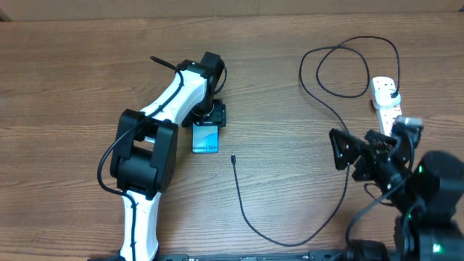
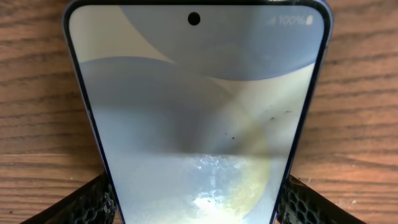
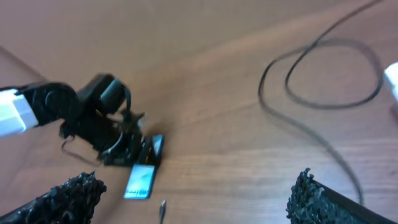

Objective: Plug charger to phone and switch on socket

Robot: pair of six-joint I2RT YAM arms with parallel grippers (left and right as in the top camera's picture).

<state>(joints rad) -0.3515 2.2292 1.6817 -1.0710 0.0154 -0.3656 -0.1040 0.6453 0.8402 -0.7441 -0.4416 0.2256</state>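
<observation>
The phone (image 1: 206, 138) lies flat on the wooden table, screen lit blue. My left gripper (image 1: 211, 116) is shut on its middle. In the left wrist view the phone (image 2: 196, 93) fills the frame between the two fingers (image 2: 196, 202). The charger cable (image 1: 341, 123) runs from the socket (image 1: 386, 96) in a loop and round to its connector tip (image 1: 234, 158), which lies loose just right of the phone. My right gripper (image 1: 342, 150) is open and empty, left of the socket. The right wrist view (image 3: 199, 183) shows the phone (image 3: 140, 180) and the tip (image 3: 162, 209) ahead of it.
The socket's near end is hidden behind my right arm. The cable's loop (image 3: 323, 74) lies at the back right. The table's far edge runs along the top of the overhead view.
</observation>
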